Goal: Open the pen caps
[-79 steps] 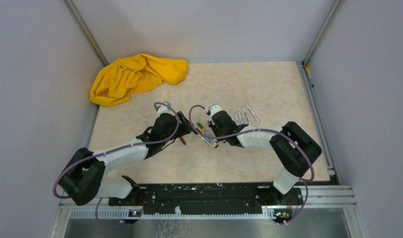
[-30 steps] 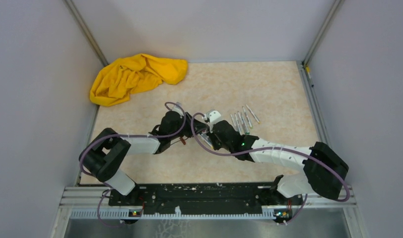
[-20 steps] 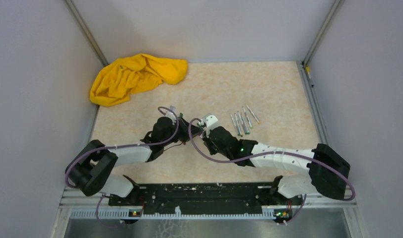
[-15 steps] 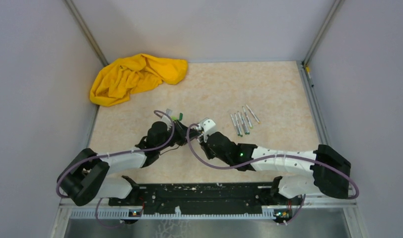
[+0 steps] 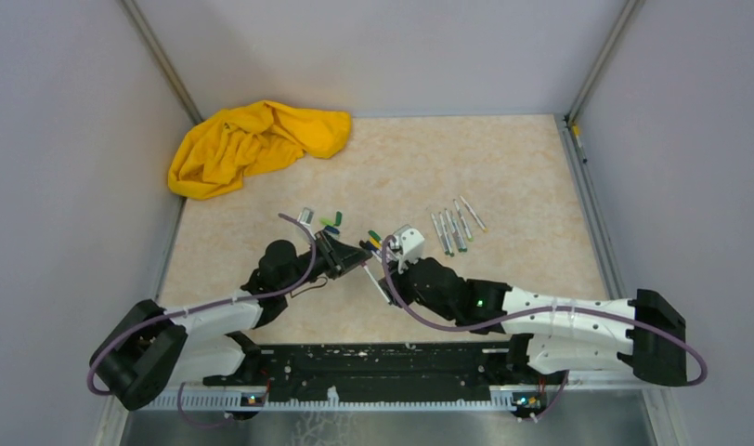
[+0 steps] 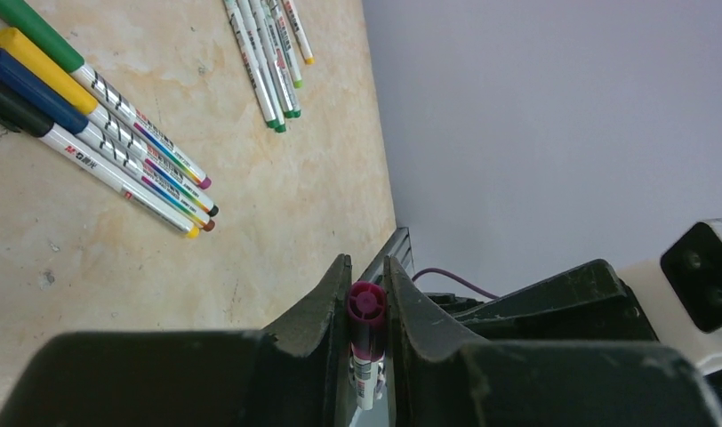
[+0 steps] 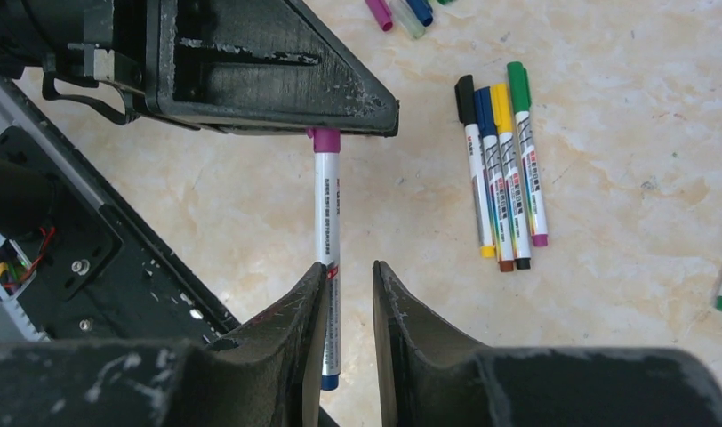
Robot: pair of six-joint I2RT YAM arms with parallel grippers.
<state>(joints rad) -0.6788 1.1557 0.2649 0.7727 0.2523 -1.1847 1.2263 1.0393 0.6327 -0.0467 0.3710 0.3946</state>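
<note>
Pinched tight in the left gripper (image 6: 366,267): the small purple plastic cap (image 6: 366,302) of a thin white marker pen (image 7: 326,222), between both arms, above the middle of the tan table (image 5: 503,158). Loose around the pen's near end: the right gripper (image 7: 348,271), jaws a little open. Probably light, stiff and slippery. Best to squeeze the white part close to the cap, then pull straight.
</note>
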